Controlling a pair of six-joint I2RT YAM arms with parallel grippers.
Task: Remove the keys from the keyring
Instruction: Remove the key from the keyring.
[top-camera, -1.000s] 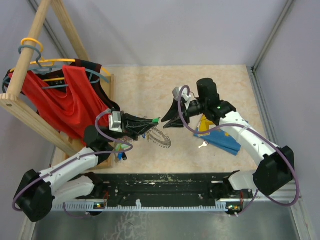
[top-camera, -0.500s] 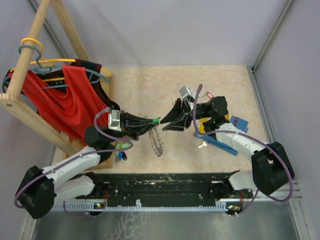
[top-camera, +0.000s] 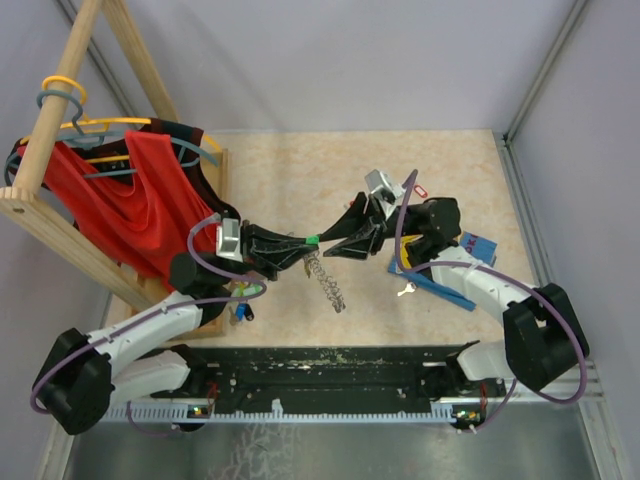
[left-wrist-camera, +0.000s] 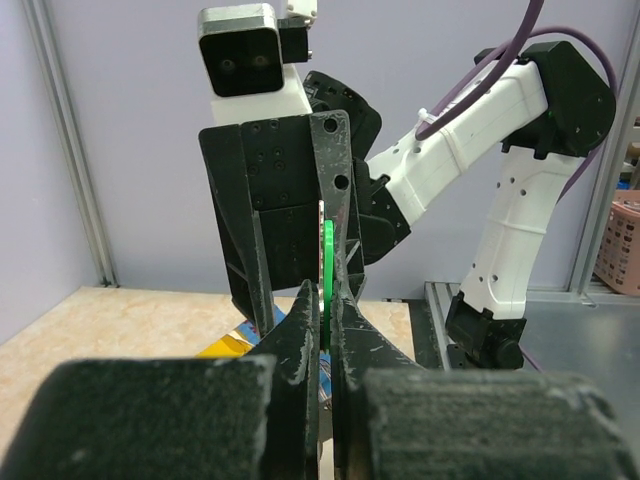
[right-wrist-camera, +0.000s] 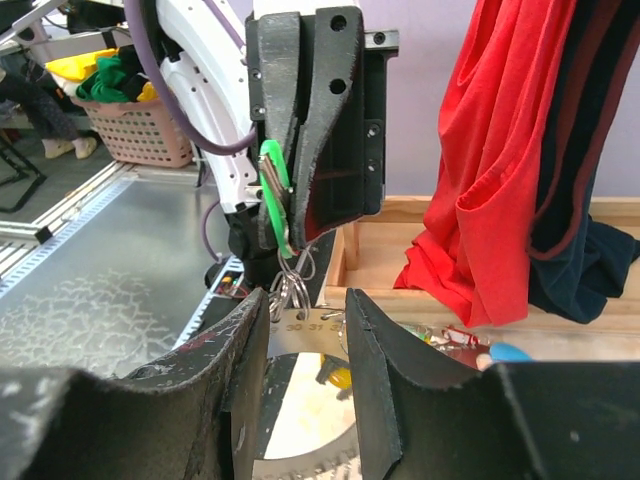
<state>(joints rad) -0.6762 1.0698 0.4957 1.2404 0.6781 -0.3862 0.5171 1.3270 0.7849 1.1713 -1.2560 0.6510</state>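
My left gripper (top-camera: 304, 243) is shut on a key's green tag (top-camera: 312, 239), seen edge-on between its jaws in the left wrist view (left-wrist-camera: 328, 262). The keyring (top-camera: 326, 281), fringed with silver loops, hangs from that key above the table. My right gripper (top-camera: 331, 249) faces the left one, tip to tip. In the right wrist view it (right-wrist-camera: 305, 350) is open, its fingers either side of the keyring's numbered metal band (right-wrist-camera: 307, 326), just below the green tag (right-wrist-camera: 272, 196). I cannot tell whether the fingers touch the band.
A wooden clothes rack (top-camera: 40, 150) with a red garment (top-camera: 130, 200) stands at the left. Loose tagged keys (top-camera: 241, 297) lie by its base. A blue and yellow block (top-camera: 443, 277), a bare key (top-camera: 405, 291) and a red tag (top-camera: 418, 190) lie under and beside the right arm.
The right wrist has turned and its open fingers have come in closer under the green tag. The keyring has swung and turned below the left gripper, which has stayed shut.
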